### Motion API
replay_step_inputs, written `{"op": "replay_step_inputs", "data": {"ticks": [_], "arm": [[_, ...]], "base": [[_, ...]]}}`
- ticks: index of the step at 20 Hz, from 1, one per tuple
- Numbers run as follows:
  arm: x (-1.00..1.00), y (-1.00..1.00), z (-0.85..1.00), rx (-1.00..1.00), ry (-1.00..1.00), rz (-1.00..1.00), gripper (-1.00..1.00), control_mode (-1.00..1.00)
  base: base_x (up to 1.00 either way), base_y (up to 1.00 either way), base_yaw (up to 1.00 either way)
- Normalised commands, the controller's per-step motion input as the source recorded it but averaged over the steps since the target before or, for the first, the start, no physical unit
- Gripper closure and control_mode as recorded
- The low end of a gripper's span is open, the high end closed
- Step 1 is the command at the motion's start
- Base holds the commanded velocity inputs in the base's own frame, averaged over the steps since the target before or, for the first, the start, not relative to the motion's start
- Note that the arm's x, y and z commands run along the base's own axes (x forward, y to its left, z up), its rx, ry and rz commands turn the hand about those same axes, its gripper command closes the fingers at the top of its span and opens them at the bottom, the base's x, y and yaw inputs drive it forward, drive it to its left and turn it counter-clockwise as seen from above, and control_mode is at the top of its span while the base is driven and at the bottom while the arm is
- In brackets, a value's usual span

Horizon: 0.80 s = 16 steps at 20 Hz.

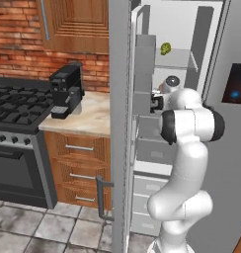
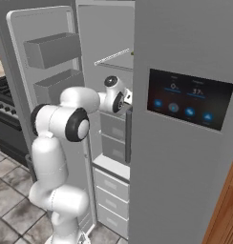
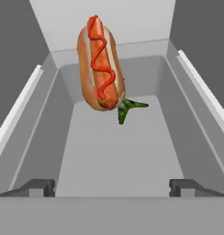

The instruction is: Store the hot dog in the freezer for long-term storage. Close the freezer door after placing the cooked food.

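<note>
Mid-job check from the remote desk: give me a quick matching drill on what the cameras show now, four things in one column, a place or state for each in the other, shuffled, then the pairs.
Things:
1. hot dog
2. gripper
3. freezer door
4. coffee machine

Places or states:
A. swung open
B. on the counter beside the stove
C. inside the pale freezer compartment, ahead of the fingertips
D. jaws wide apart, nothing between them

Pairs: 1-C, 2-D, 3-A, 4-B
</note>
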Motion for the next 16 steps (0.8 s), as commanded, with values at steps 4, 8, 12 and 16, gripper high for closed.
{"op": "replay_step_inputs", "data": {"ticks": [4, 8, 12, 16], "arm": [[-0.69, 0.14, 0.03, 0.0, 0.0, 0.0, -1.0, -1.0], [-0.74, 0.24, 0.04, 0.0, 0.0, 0.0, -1.0, -1.0], [-0.74, 0.33, 0.17, 0.0, -0.01, 0.0, -1.0, -1.0], [-0.73, 0.36, 0.16, 0.0, 0.0, 0.0, -1.0, -1.0]], "base": [[0.0, 0.0, 0.0], [0.0, 0.0, 0.0], [0.0, 0.0, 0.0], [0.0, 0.0, 0.0]]}}
